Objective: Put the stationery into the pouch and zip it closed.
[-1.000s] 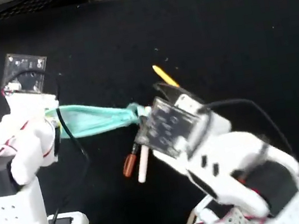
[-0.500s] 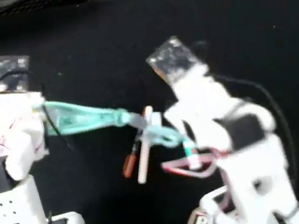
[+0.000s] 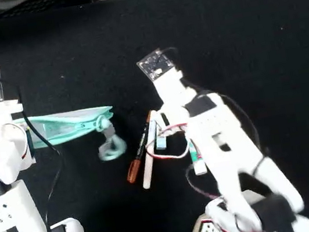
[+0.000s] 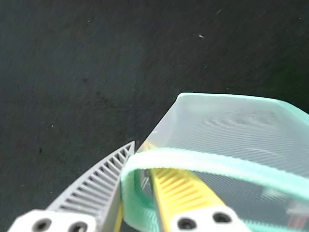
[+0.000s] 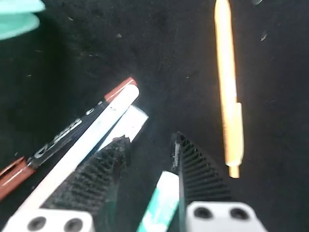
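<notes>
1. Teal mesh pouch (image 3: 68, 125) up at the left arm (image 3: 5, 154), stretched sideways toward the middle of the black bench (image 3: 261, 46), zip loop (image 3: 111, 148) dangling at the free end; probably held out this way to keep it steady and within the other arm's reach. Just beside that end, a loose cluster of stationery on the bench: brown-capped marker (image 3: 134, 165) and white pen (image 3: 148, 163) side by side and touching; small white-and-blue piece (image 3: 160, 141) just beside them; teal-and-white piece (image 3: 196, 159) beside the right arm (image 3: 216, 135). With so much lying out, loading judged barely begun and zipping not yet due.

2. From the left wrist: left hand (image 4: 139, 162) clamped on the pouch's teal zip band, pinched between grey finger (image 4: 96, 193) and yellow finger (image 4: 178, 191); a grip at the rim, likely chosen to leave the rest of the mouth free. Rim looks parted beyond the grip; contents unclear through the mesh.

3. From the right wrist: right hand (image 5: 148, 144) with jaws apart and nothing held, low over the bench; white-and-blue piece just beside one black fingertip, teal-and-white piece lying under the gap, marker and white pen alongside; orange pen (image 5: 226, 82) apart on the far side. Spread jaws suit a pick from the cluster; risk of nudging the touching pens along.
</notes>
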